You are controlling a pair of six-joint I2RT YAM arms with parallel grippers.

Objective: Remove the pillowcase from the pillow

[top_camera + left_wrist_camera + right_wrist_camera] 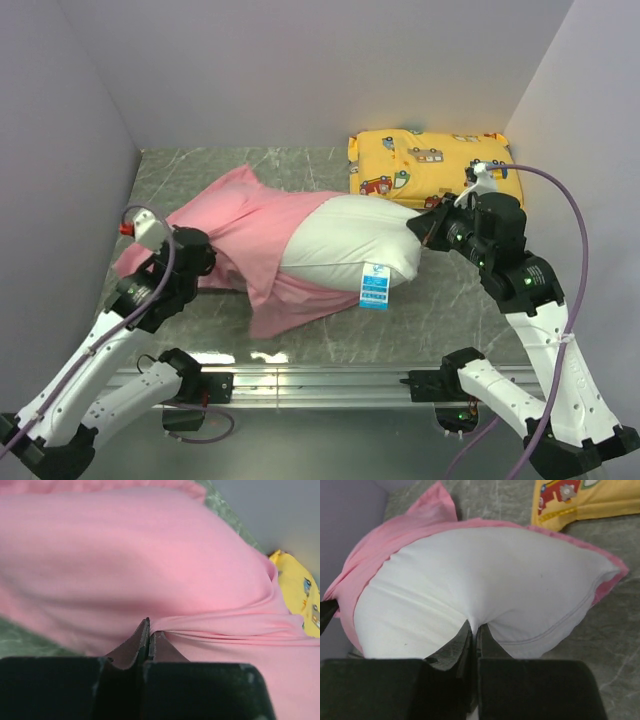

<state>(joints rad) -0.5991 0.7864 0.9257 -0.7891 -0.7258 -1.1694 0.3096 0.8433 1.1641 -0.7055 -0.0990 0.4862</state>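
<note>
The white pillow is held up in the air over the middle of the grey marbled table, its right half bare and its left half inside the pink pillowcase. The pillowcase is bunched toward the left, with a loose flap hanging down on the near side of the pillow. A small blue-and-white tag hangs from the pillow's near edge.

The left claw is pinched tight on a fold of the pink cloth — creases run out from its tips toward the right. The right claw is closed on the pillow's bare white end, and the fabric puckers where the two fingers meet.

Behind the right arm, a smaller yellow pillow printed with little vehicles lies flat at the back of the table.
</note>
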